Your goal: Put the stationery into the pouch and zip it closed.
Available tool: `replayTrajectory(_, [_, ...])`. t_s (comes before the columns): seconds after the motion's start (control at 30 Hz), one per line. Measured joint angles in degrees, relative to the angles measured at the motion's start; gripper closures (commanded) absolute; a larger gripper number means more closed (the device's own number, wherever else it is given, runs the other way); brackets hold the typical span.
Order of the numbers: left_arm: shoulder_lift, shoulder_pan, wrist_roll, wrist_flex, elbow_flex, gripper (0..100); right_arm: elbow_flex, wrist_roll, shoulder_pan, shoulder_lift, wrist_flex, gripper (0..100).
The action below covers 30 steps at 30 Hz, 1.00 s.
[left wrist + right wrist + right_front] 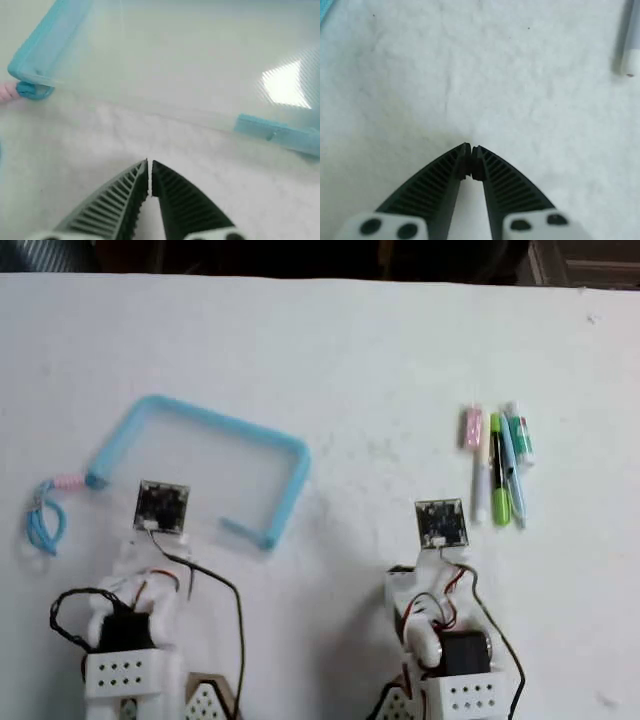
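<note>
L gripper (149, 176) pressed together, empty, held near pouch (215, 423); R gripper (471, 161) likewise; stationery (497, 465) laid well apart.

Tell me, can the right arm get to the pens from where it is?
Probably yes. The pens lie together on the table, close ahead of the right gripper and a little to its side, with nothing between them. Its jaws are shut, so it would have to open first.

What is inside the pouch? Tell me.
Nothing visible: bare table shows through the clear pouch. The stationery lies apart. The left arm covers part of the pouch's near edge.
</note>
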Motion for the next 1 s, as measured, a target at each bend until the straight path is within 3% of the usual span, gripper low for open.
replayTrajectory(0.17, [0.0,0.0,0.1,0.0,0.0,61,0.0,0.0,0.0,0.0,0.0,98.0])
replayTrajectory(0.27, [0.0,0.0,0.1,1.5,0.0,54,0.0,0.0,0.0,0.0,0.0,98.0])
replayTrajectory(0.47, [0.0,0.0,0.1,5.0,-0.1,67,0.0,0.0,0.0,0.0,0.0,98.0])
replayTrajectory(0.67, [-0.1,0.0,0.1,9.8,-5.3,99,0.0,0.0,0.0,0.0,0.0,98.0])
replayTrajectory(1.0, [-0.1,0.0,3.4,11.9,-16.2,78,0.0,0.0,0.0,0.0,0.0,98.0])
